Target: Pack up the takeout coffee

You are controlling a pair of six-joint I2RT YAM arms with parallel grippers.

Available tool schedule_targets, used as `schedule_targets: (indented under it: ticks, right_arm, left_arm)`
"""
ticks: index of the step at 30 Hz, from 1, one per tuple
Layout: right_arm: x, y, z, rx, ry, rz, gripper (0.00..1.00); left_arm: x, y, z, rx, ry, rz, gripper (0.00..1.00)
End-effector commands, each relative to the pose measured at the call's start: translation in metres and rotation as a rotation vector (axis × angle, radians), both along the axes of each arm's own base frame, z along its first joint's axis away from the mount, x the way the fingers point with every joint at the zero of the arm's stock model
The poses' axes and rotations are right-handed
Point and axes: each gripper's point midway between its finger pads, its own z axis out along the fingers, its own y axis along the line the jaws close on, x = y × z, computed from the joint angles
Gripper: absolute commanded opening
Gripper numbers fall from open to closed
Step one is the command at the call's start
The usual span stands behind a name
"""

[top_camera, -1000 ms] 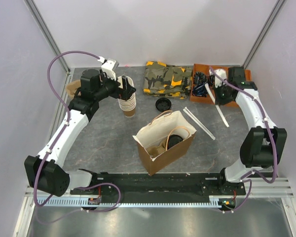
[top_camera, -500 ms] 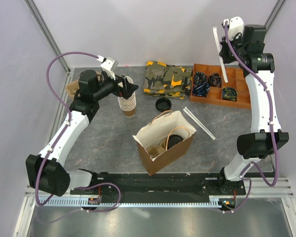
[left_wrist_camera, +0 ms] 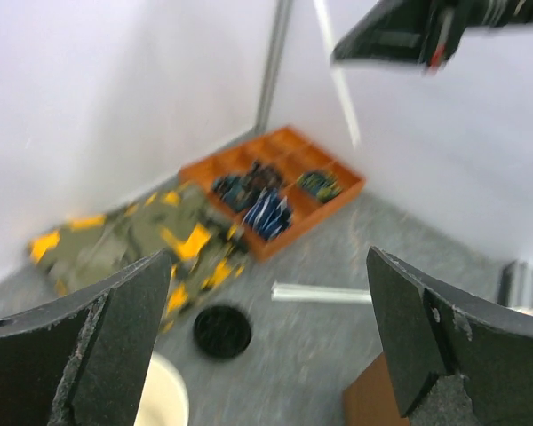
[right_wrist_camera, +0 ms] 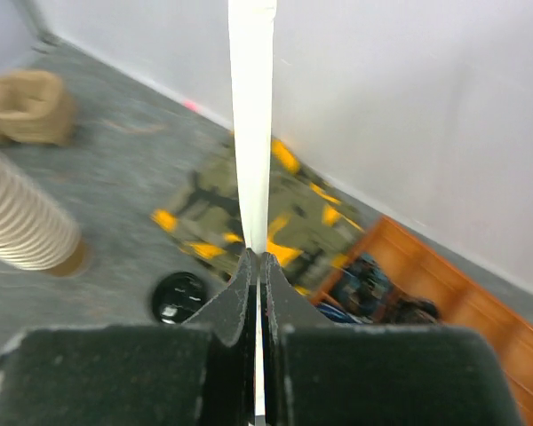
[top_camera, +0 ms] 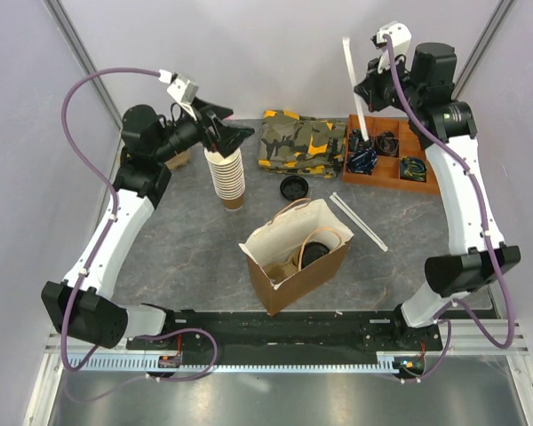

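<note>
A tall stack of cups (top_camera: 228, 177) stands at the rear left of the table. A camouflage cloth (top_camera: 300, 142) lies at the back, and a loose lid (top_camera: 293, 186) lies just in front of it. To the right is an orange tray (top_camera: 409, 185) with small dark things in some compartments. Two straws (top_camera: 360, 222) lie between the tray and an open bag (top_camera: 306, 266). A crumpled brown lump (right_wrist_camera: 31, 106) sits in the far left corner. A white strip (right_wrist_camera: 251, 124) stands upright in the air.
</note>
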Motion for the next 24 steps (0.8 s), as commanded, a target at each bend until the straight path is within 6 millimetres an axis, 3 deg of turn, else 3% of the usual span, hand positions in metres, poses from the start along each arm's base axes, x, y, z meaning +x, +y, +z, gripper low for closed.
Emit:
schedule_targets:
  ticks: [1, 7, 11, 18, 24]
  right_arm:
    - [-0.061, 0.048, 0.082, 0.161, -0.216, 0.169, 0.0]
    - [-0.098, 0.081, 0.09, 0.235, -0.235, 0.296, 0.0]
    - [-0.12, 0.098, 0.097, 0.307, -0.232, 0.365, 0.0]
    - [-0.152, 0.122, 0.099, 0.342, -0.222, 0.471, 0.0]
    - [-0.178, 0.14, 0.094, 0.346, -0.214, 0.546, 0.0]
  left_arm:
    - [-0.022, -0.023, 0.056, -0.141, -0.026, -0.162, 0.98]
    - [-0.037, -0.04, 0.109, -0.276, -0.084, -0.213, 0.97]
    - [-0.05, -0.054, 0.129, -0.316, -0.128, -0.245, 0.97]
    - [-0.079, -0.072, 0.146, -0.344, -0.175, -0.287, 0.97]
    - [-0.078, -0.07, 0.154, -0.343, -0.202, -0.23, 0.94]
